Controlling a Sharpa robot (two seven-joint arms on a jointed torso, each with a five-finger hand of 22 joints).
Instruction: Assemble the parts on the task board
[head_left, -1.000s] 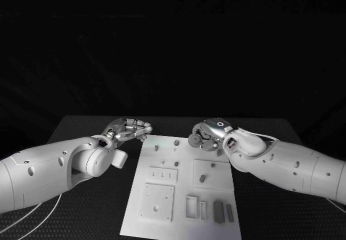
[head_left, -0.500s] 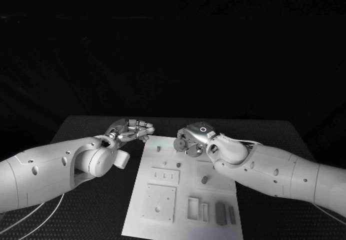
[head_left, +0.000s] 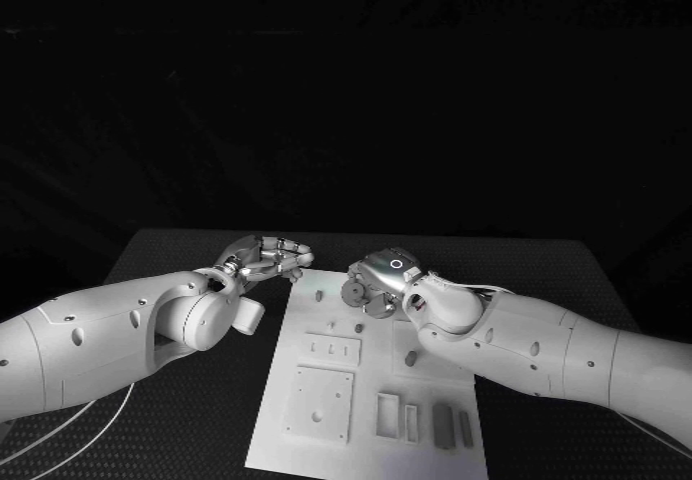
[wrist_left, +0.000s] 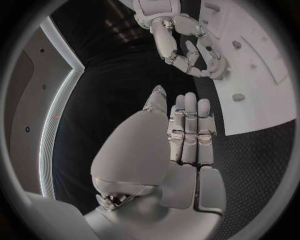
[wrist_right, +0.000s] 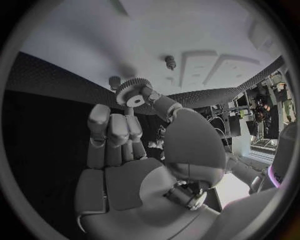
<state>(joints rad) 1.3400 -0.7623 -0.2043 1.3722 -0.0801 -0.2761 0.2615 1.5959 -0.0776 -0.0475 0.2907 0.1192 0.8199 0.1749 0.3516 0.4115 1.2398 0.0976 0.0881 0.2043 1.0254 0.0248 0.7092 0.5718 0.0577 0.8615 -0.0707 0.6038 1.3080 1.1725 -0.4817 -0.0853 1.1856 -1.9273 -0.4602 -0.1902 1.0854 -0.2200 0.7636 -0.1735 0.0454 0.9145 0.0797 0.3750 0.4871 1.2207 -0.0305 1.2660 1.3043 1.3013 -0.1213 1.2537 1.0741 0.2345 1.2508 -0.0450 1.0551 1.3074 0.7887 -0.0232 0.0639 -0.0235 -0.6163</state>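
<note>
Right hand (head_left: 378, 287) pinches a gear (head_left: 355, 293) over the task board (head_left: 368, 400) at 12 o'clock in the head view, left hand (head_left: 264, 259) curled empty at 11 o'clock, hovering near the board's top-left corner; the right wrist view shows gear (wrist_right: 132, 93) near two pegs (wrist_right: 170, 62).

Two glossy white arms dotted with dark screw holes, each ending in a silver hand (head_left: 267, 256).

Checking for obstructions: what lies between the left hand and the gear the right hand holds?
In the head view, a small peg on the white task board lies between the left hand and the gear pinched by the right hand.
</note>
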